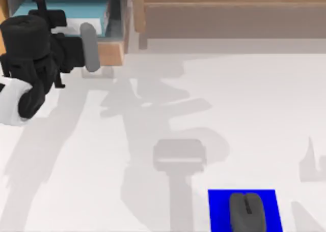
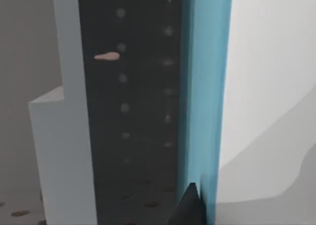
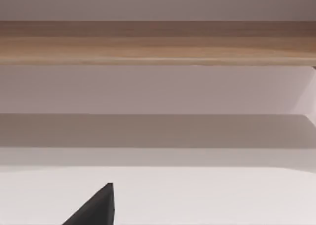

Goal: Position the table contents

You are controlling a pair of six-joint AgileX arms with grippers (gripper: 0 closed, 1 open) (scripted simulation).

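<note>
The dark grey mouse (image 1: 247, 211) lies on a blue mat (image 1: 219, 211) at the table's (image 1: 229, 115) front edge, right of centre. The white item with light-blue edges (image 1: 76, 16) lies inside an open wooden drawer (image 1: 113, 51) at the back left. My left arm hangs over that drawer, its black gripper (image 1: 75, 51) ending at a grey rounded bar (image 1: 90, 46) by the drawer front. The left wrist view shows the light-blue edge (image 2: 205, 87) close up beside one black fingertip (image 2: 190, 205). One black fingertip (image 3: 98, 207) of my right gripper shows in the right wrist view, facing the wooden cabinet.
A long wooden cabinet (image 1: 229, 13) runs along the back of the table, with the drawer pulled out at its left end. Arm shadows fall across the table's middle.
</note>
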